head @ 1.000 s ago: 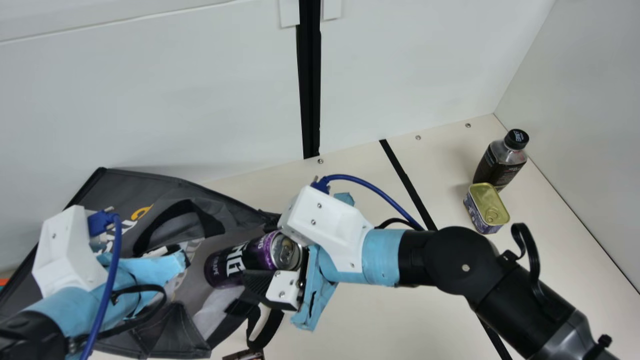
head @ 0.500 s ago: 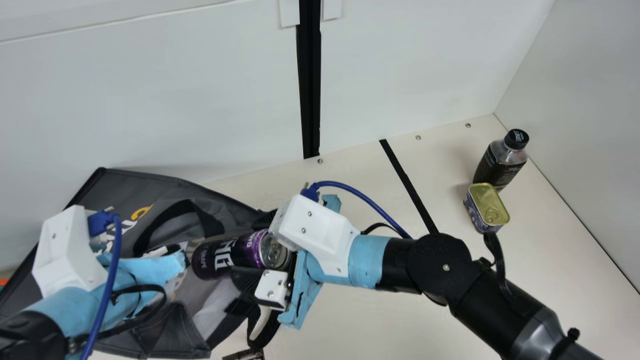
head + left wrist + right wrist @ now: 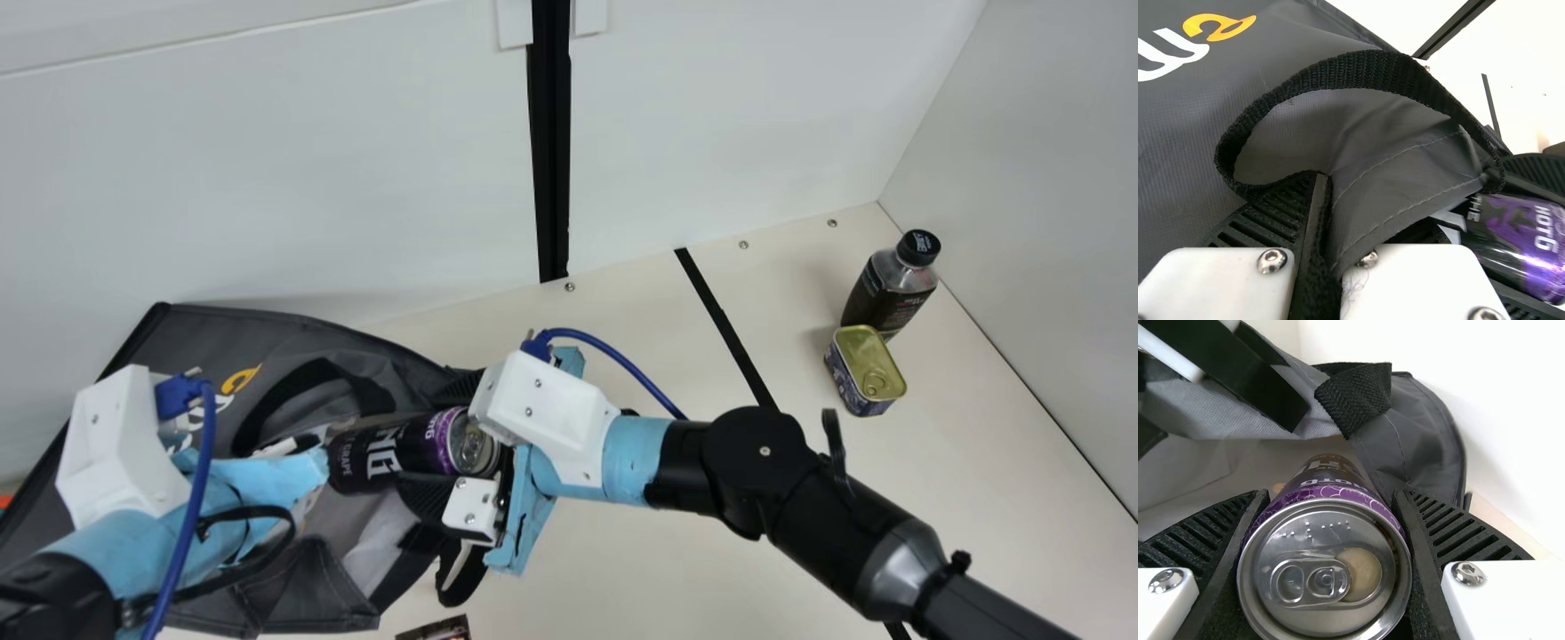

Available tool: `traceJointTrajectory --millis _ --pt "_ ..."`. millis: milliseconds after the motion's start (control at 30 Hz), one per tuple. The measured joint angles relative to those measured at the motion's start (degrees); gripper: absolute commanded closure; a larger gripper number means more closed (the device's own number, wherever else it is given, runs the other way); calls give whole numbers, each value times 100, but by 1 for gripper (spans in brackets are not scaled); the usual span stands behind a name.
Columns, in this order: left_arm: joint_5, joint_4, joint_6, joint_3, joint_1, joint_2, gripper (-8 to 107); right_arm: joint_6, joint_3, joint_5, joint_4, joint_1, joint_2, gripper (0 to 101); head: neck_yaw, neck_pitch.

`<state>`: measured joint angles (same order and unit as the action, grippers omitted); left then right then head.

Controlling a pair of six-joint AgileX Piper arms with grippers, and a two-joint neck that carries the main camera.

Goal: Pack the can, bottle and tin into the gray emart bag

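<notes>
At the left part of the gray emart bag, the left hand has its ribbed fingers closed on the bag's edge, as the left wrist view shows, with the fabric pinched between them. A black webbing handle arches up just beside that grip, on the bag's side. The bag lies slanted on the bench, its mouth toward the right.

In that mouth, the purple and black drink can lies on its side, base into the bag and silver lid with its pull tab facing out. The right hand, at the bag's right side, grips the can near the lid, one ribbed finger on either side. A small dark packet, cut off by the main view's bottom edge, sits near the bag's lower right corner.

Well to the right of the bag stand the other two items: the tin, with a gold ring-pull lid, and, a little farther right, the dark bottle, upright under its black cap. Whether those two touch, I cannot tell.
</notes>
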<state>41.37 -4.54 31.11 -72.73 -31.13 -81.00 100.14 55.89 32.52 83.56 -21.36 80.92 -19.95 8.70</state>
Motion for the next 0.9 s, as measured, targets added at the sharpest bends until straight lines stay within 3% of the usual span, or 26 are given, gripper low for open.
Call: traceJointTrajectory --millis 367,900 --pt "0 0 0 0 0 0 89 849 -36 130 640 -46 443 101 0 0" --pt "0 0 0 0 0 0 89 1159 184 225 905 -271 957 101 0 0"
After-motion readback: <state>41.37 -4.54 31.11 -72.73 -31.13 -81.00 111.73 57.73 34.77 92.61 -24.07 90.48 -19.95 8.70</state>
